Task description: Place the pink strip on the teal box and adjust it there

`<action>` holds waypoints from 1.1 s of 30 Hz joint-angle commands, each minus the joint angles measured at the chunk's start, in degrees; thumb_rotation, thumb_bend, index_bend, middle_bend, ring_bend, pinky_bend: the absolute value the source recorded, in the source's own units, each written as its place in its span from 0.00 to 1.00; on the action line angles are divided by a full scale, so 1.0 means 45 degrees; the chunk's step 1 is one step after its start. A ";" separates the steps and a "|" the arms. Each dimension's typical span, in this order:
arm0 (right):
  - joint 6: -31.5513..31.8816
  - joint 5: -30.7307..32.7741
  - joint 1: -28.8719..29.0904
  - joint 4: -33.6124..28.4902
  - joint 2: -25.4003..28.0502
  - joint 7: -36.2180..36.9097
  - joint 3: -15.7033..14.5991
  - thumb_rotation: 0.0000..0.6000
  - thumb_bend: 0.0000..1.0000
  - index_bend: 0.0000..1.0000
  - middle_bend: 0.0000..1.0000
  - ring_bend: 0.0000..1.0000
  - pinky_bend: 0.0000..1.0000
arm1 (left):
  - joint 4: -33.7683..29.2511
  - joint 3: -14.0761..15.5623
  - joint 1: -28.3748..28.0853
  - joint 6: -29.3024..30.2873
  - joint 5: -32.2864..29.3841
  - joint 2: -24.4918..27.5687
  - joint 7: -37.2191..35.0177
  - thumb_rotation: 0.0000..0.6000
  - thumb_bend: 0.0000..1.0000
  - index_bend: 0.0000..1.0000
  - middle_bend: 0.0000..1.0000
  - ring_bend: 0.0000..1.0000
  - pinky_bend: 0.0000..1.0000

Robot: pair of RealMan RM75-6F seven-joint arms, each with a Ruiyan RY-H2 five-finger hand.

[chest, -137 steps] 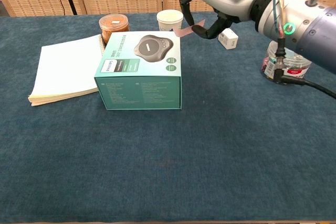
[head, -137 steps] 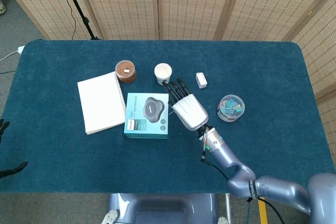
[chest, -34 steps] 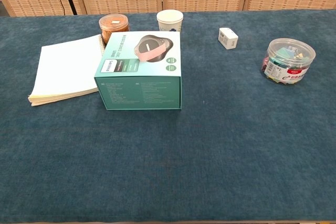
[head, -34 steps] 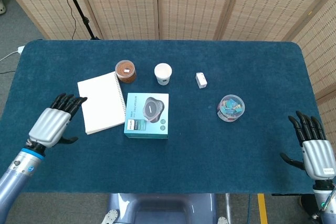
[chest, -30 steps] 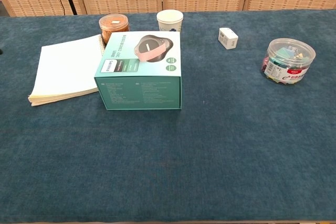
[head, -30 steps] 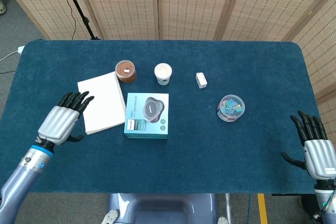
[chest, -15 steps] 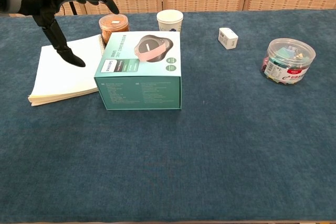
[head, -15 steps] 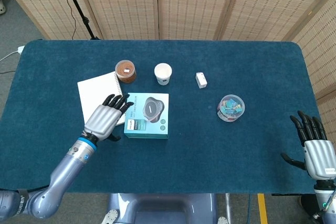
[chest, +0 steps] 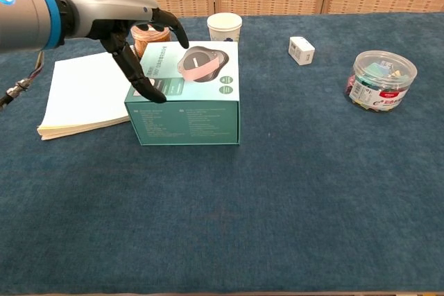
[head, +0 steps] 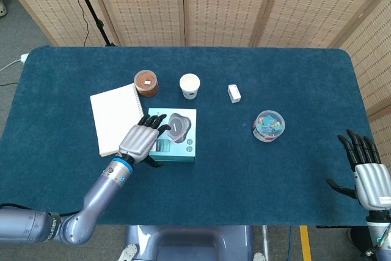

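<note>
Fingers (chest: 170,25) of left hand (chest: 132,29) spread above pink strip (chest: 196,65) on teal box (chest: 187,112)

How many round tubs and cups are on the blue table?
3: a brown-filled round jar beside the white notebook, a white paper cup behind the teal box, a clear round tub toward the right.

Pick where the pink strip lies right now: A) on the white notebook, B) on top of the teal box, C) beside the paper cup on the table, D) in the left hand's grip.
B: the chest view shows the pink strip lying on top of the teal box, with the left hand open above the box's left part, holding nothing.
</note>
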 commanded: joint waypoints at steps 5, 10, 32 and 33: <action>-0.0039 -0.0064 -0.0064 -0.0033 0.0064 0.0169 0.0082 1.00 0.00 0.04 0.00 0.00 0.00 | 0.0384 0.0226 -0.0645 0.0382 -0.0442 -0.0753 0.0137 0.82 0.00 0.22 0.00 0.00 0.00; -0.0067 -0.0071 -0.0107 -0.0039 0.0115 0.0339 0.0144 1.00 0.00 0.05 0.00 0.00 0.00 | 0.0452 0.0386 -0.0800 0.0622 -0.0582 -0.0910 0.0162 0.82 0.00 0.23 0.00 0.00 0.00; -0.0189 -0.0196 -0.0214 -0.0153 0.0170 0.0433 0.0291 1.00 0.00 0.05 0.00 0.00 0.00 | 0.0166 0.1011 -0.1155 0.1156 -0.0241 -0.1182 0.0400 0.82 0.00 0.25 0.00 0.00 0.00; -0.0190 -0.0196 -0.0220 -0.0154 0.0173 0.0438 0.0294 1.00 0.00 0.05 0.00 0.00 0.00 | 0.0129 0.1013 -0.1167 0.1168 -0.0251 -0.1193 0.0405 0.82 0.00 0.25 0.00 0.00 0.00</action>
